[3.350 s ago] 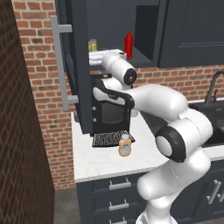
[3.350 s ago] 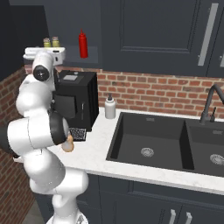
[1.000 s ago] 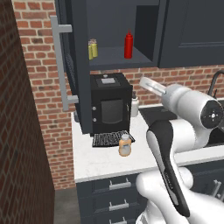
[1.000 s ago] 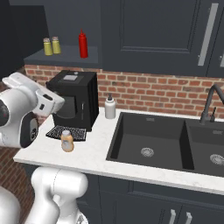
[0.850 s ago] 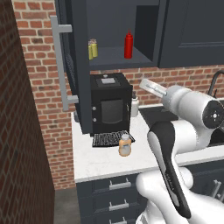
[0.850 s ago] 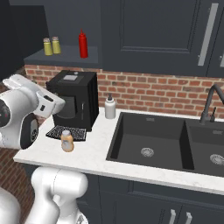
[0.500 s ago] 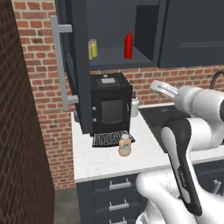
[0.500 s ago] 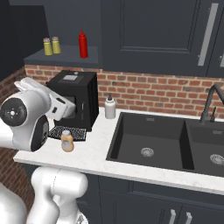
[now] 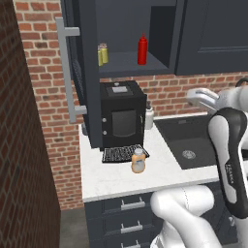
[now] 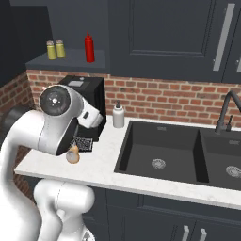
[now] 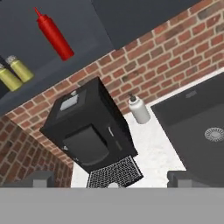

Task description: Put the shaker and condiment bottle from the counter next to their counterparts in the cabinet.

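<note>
White marbled counter (image 9: pixel 114 177) carried a black coffee machine (image 9: pixel 122 116) at the far left, an orange bottle (image 9: pixel 138 161) near its grille, a white soap dispenser (image 10: pixel 118 115) by the wall, cabinet shelf (image 9: pixel 131 64) held two yellow shakers (image 10: pixel 55 49) left of a red bottle (image 10: pixel 89 47)

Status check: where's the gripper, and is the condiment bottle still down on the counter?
Gripper open, empty, in front of the coffee machine. Condiment bottle upright on the counter by the drip tray. Two shakers already on the cabinet shelf near the red bottle.
</note>
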